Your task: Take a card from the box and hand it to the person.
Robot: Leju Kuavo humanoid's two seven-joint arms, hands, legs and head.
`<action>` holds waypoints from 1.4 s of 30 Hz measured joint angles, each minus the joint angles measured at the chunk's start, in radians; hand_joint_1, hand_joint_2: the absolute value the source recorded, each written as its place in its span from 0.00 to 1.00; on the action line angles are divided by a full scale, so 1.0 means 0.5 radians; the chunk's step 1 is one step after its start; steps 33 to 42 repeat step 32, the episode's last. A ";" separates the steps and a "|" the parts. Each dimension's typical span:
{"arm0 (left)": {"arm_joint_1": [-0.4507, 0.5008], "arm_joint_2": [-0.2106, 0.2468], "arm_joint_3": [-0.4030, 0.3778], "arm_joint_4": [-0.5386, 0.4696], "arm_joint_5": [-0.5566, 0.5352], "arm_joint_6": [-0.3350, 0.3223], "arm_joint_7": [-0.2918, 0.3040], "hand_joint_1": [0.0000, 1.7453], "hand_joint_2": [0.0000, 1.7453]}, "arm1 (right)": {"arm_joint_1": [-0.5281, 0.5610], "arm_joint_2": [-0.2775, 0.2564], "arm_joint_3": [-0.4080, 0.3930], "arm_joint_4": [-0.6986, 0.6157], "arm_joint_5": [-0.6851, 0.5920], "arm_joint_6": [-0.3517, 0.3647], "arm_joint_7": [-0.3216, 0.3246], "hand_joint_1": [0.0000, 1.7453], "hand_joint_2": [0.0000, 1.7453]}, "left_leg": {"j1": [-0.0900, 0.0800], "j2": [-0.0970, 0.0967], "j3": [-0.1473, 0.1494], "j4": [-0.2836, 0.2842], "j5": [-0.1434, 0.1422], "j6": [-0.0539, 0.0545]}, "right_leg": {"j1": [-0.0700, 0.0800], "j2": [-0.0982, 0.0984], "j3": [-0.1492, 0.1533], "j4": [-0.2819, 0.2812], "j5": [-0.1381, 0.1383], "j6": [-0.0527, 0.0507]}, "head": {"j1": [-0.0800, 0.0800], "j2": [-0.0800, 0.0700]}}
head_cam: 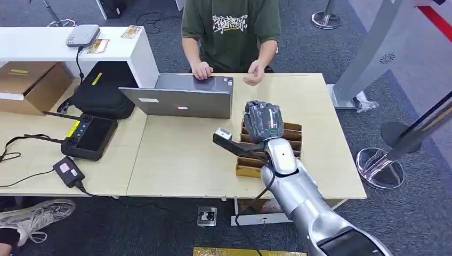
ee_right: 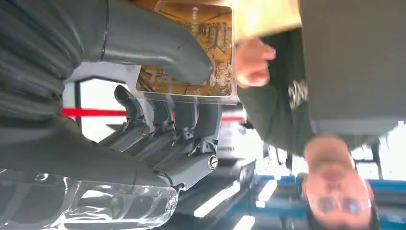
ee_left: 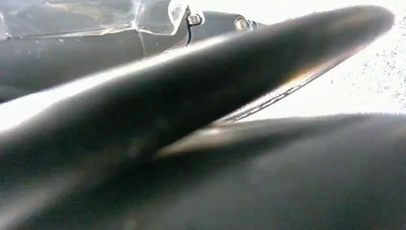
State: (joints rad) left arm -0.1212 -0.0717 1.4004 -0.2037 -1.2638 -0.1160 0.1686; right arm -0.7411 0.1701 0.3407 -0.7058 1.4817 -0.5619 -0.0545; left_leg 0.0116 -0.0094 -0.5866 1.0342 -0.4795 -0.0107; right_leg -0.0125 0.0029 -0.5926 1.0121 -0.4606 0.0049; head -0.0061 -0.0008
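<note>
Head view, centre right: my right hand (head_cam: 262, 121) is raised over the far end of the box (head_cam: 292, 140), a brown cardboard tray with dividers that sits on the right part of the table (head_cam: 176, 160). The silver arm enters from the lower right of the frame.

Right wrist view, upper centre: the hand (ee_right: 158, 86) holds the card (ee_right: 216, 57), a gold-patterned card in a clear sleeve. The thumb (ee_right: 158, 45) presses one face and the dark fingers (ee_right: 184, 120) back the other. The card is clear of the box and points toward the person (ee_right: 282, 110). I see one hand of the person (ee_right: 253, 61) just beside the card's edge; I cannot tell whether it touches.

Head view, upper centre: the person (head_cam: 230, 26), in a green shirt, sits at the far side of the table behind an open laptop (head_cam: 184, 98), with one hand on the laptop and the other held out to the right of it.

Head view, left: a black controller (head_cam: 89, 136) and a small black adapter (head_cam: 68, 170) lie on the table; a black bag (head_cam: 104, 90) stands behind them.

The left wrist view shows dark, blurred shapes at close range, so I cannot tell the state of my left hand.
</note>
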 joint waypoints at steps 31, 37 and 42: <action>0.004 -0.001 0.000 0.000 0.038 0.000 -0.023 0.00 0.00 | 0.127 -0.039 -0.011 -0.493 -0.968 -0.015 -0.652 0.00 1.00 | 0.000 0.000 0.000 0.000 0.000 0.000 | 0.000 0.000 0.000 -0.001 0.000 0.000 | 0.000 0.000; 0.004 -0.001 0.000 0.000 0.043 0.000 -0.023 0.00 0.00 | 0.175 -0.027 -0.018 -0.477 -1.199 0.004 -0.816 0.00 1.00 | 0.000 0.000 0.000 0.000 0.000 0.000 | 0.000 0.000 0.000 -0.001 0.000 0.000 | 0.000 0.000; 0.004 -0.001 0.000 0.000 0.043 0.000 -0.023 0.00 0.00 | 0.175 -0.027 -0.018 -0.477 -1.199 0.004 -0.816 0.00 1.00 | 0.000 0.000 0.000 0.000 0.000 0.000 | 0.000 0.000 0.000 -0.001 0.000 0.000 | 0.000 0.000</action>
